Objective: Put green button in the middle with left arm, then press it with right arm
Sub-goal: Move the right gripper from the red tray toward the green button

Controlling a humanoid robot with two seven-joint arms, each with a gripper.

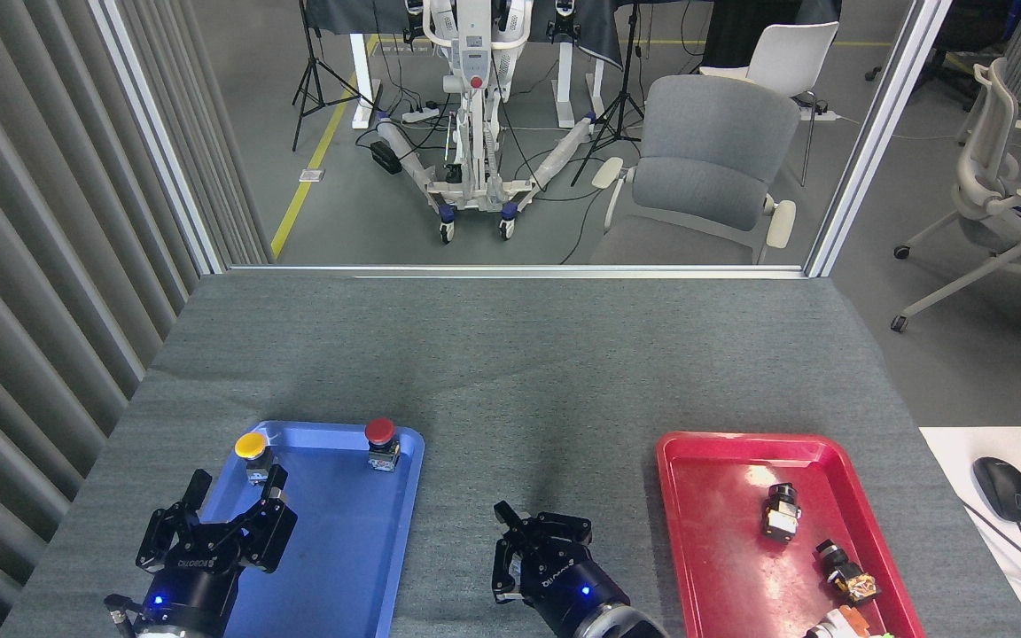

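Observation:
My right gripper point(535, 532) sits low over the middle point(528, 443), the bare grey tabletop between the two trays, with its fingers drawn together and pointing forward. The green button is hidden beneath it; no green shows. My left gripper point(232, 512) hovers over the near left part of the blue tray point(342, 567), its fingers spread open and empty.
A yellow-capped button point(251, 447) and a red-capped button point(380, 436) stand at the blue tray's far corners. The red tray point(714, 567) on the right holds several small parts. A computer mouse point(1003, 487) lies on a white desk at the far right.

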